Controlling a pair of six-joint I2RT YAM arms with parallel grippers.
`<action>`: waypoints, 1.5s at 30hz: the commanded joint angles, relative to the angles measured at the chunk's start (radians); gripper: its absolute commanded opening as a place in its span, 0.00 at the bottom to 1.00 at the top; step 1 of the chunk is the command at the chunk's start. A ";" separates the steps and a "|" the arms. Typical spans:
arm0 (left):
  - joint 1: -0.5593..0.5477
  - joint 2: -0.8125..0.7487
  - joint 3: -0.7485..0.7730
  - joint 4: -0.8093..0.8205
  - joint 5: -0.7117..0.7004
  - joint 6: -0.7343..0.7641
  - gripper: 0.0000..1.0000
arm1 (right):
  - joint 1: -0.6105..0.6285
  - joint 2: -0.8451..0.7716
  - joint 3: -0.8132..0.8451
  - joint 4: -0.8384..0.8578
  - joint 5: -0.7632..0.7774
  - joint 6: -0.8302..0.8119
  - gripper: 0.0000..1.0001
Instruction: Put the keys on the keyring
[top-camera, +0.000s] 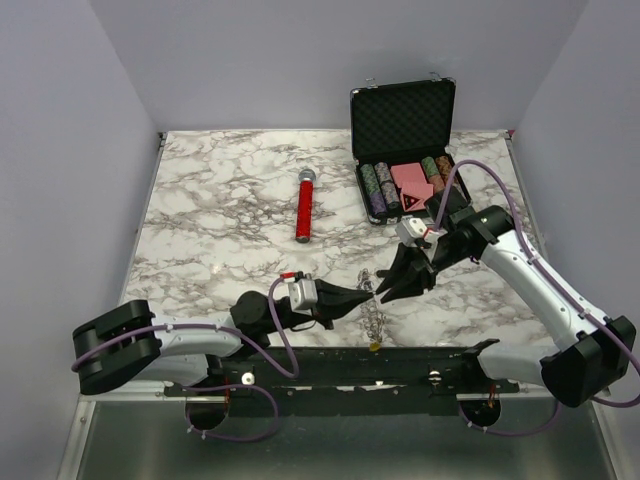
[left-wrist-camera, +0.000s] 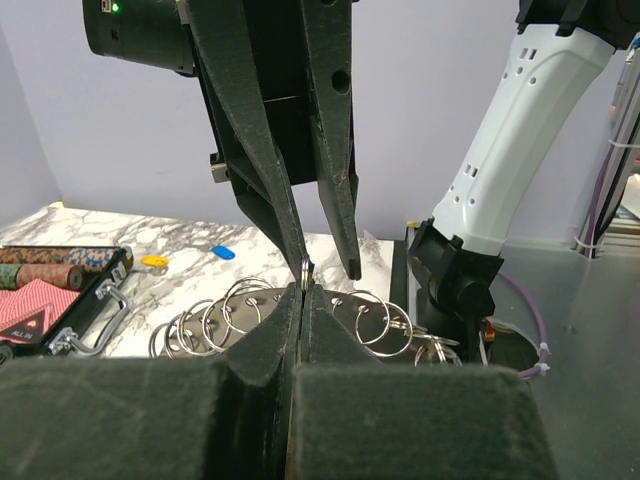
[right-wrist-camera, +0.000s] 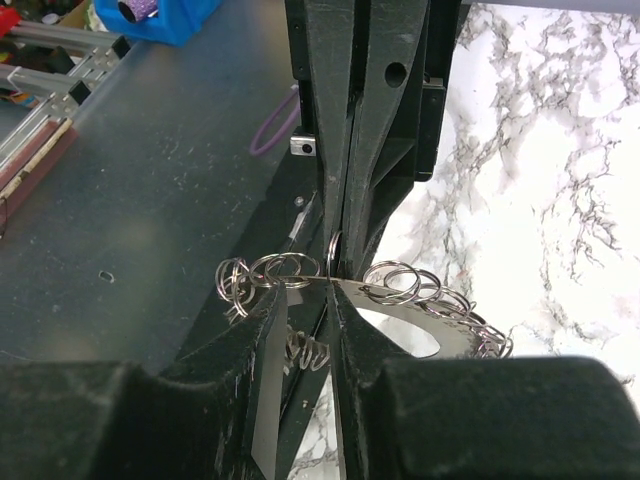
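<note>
The keyring (top-camera: 372, 318) is held up well above the marble table (top-camera: 220, 200) on the arms' side of the red microphone (top-camera: 303, 208), a little toward the right arm, with all of its loops raised off the surface. One loop is pinched by the left gripper (top-camera: 366, 293), whose jaws are pressed together on the wire. It is presumably held this way to keep it steady and edge-up for threading. The right gripper (top-camera: 384, 292) is set nose to nose against the left gripper, jaws narrowly apart on either side of the same loop, but whether anything is clamped there cannot be told. No key can be made out with certainty.

Keyring (top-camera: 373, 308) before microphone (top-camera: 305, 205) and case (top-camera: 402, 118)
</note>
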 joint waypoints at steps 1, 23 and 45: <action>-0.018 0.028 0.030 0.149 -0.020 -0.011 0.00 | 0.019 -0.020 -0.027 0.092 -0.038 0.071 0.32; -0.029 -0.010 -0.025 0.160 -0.084 0.004 0.00 | 0.007 -0.062 -0.001 0.201 0.057 0.274 0.42; -0.033 0.007 -0.002 0.174 -0.098 0.005 0.00 | 0.001 -0.071 -0.079 0.347 0.065 0.421 0.37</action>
